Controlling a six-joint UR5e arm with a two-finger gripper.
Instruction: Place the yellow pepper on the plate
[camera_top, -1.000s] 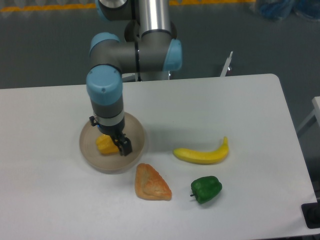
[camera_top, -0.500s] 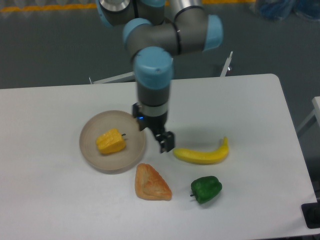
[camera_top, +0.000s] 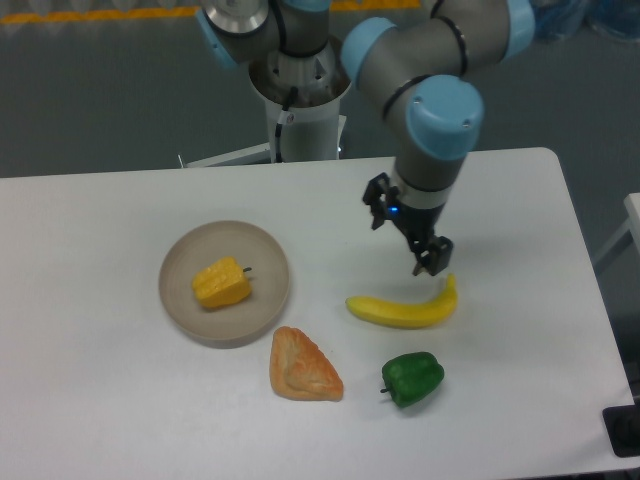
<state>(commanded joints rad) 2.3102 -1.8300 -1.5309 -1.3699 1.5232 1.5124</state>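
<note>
**What sits on the white table**

The table (camera_top: 120, 400) is white and fills most of the frame. On it, left of the middle, sits the round beige plate (camera_top: 180, 300). Just below the plate, near the bottom middle, lies an orange pastry (camera_top: 303, 366). Right of the middle lies a long yellow banana (camera_top: 400, 311). A green pepper (camera_top: 412, 378) sits just below the banana.

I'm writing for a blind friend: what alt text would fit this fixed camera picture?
A yellow pepper lies on a round beige plate on a white table. A grey and blue robot arm's end effector, holding nothing, hangs above a banana. An orange pastry and a green pepper lie nearer the camera.
</note>
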